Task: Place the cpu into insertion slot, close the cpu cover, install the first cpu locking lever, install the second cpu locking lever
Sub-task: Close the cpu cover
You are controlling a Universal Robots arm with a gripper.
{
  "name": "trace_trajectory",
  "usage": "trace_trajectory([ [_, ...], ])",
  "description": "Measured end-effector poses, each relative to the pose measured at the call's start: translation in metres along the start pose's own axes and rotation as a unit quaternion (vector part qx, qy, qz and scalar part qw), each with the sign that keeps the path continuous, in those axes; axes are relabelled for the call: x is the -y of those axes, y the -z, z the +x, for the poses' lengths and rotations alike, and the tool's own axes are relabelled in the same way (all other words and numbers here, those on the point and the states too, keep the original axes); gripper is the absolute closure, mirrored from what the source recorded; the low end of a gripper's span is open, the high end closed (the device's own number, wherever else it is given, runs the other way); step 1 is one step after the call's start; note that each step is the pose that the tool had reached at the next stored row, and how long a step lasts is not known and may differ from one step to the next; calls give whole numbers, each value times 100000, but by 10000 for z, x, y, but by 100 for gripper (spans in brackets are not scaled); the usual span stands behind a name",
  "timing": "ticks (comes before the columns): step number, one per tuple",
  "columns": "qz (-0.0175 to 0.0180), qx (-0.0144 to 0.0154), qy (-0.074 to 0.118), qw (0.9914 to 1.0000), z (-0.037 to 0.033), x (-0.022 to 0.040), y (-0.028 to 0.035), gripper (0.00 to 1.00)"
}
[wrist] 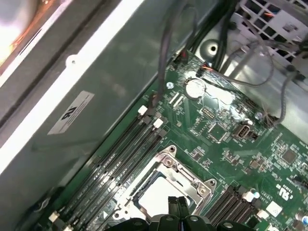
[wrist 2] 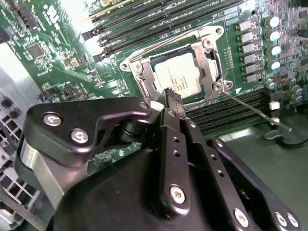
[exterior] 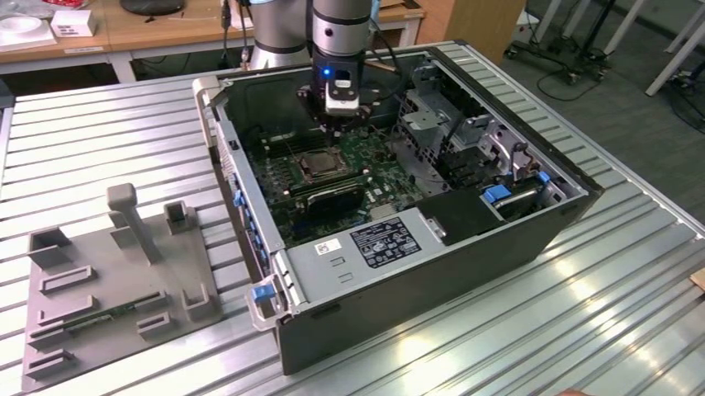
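The cpu (wrist 2: 175,77) lies flat in the insertion slot (exterior: 319,165), its pale face showing through the cut-out of the cpu cover (wrist 2: 211,65). The silvery cover lies down over the chip in both wrist views, cpu (wrist: 156,192) and cover (wrist: 185,166). A thin metal locking lever (wrist 2: 250,108) sticks out from one socket corner across the black memory slots. My gripper (wrist 2: 172,95) hangs just above the socket's edge with its fingers shut together and nothing between them. In the exterior view the gripper (exterior: 339,125) is inside the open computer case, just behind the socket.
The socket sits on a green motherboard (exterior: 369,169) inside an open black computer case (exterior: 463,247) on a ribbed metal table. Drive cages and cables (exterior: 463,140) crowd the exterior view's right. A grey fixture plate (exterior: 111,280) lies at the exterior view's left.
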State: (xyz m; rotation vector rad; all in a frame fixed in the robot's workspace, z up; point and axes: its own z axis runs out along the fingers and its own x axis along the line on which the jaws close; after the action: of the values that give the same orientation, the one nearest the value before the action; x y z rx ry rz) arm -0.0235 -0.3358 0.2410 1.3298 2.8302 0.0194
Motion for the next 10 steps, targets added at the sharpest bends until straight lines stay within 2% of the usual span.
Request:
trace_trajectory([
  [5,-28,-60,3469,99940,0,0,-2,90],
  [10,-53,-122,7010,99754,0,1,-5,90],
])
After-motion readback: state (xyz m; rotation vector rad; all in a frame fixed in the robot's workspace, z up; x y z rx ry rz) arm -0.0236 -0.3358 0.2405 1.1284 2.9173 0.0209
